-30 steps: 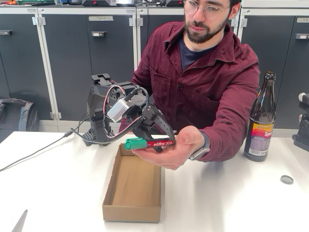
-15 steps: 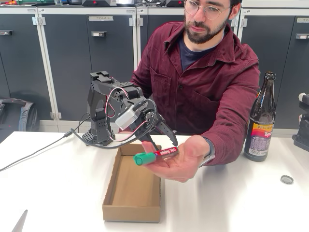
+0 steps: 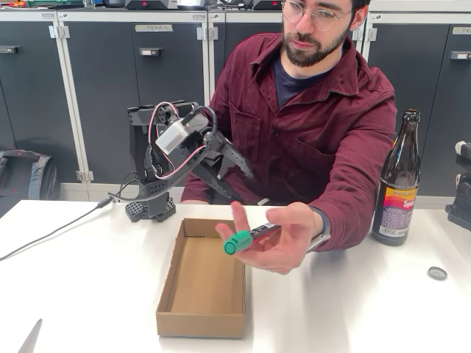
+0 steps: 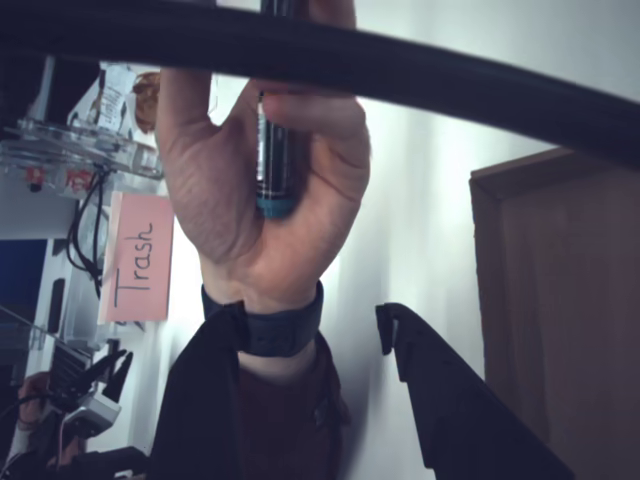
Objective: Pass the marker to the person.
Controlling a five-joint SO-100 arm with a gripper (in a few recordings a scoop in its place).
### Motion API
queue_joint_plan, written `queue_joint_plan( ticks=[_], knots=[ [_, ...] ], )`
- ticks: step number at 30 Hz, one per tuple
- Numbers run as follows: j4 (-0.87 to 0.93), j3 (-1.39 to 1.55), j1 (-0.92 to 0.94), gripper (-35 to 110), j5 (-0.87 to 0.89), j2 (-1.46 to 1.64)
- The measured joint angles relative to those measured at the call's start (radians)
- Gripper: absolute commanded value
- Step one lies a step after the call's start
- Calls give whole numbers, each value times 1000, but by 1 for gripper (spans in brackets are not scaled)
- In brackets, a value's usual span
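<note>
One person (image 3: pixel 324 118) sits behind the white desk (image 3: pixel 353 309), palm (image 3: pixel 283 239) up, cradling the single marker (image 3: pixel 249 238), green cap forward, above one shallow cardboard box (image 3: pixel 202 283). The black arm's fingers (image 3: pixel 234 175) hang spread and empty, clear of the marker. One brown glass bottle (image 3: pixel 398 184) stands toward the desk's right edge.

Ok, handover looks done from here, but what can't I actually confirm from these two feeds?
- Marker label: fixed view, the person's hand wraps the barrel; just the green cap and part of the labelled barrel show.
- Marker's cap end: wrist view, cut off by the top edge and a dark cable.
- End effector fingertips: fixed view, black against the dark maroon shirt, so the exact gap is unclear.
- Cardboard box near inner wall: hidden by its own rim.
</note>
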Motion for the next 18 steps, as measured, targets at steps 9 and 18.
queue_joint_plan(
  ticks=[9, 18],
  knots=[
    [2, 5, 14, 27, -23, 12],
    [2, 11, 14, 26, -32, 21]
  ],
)
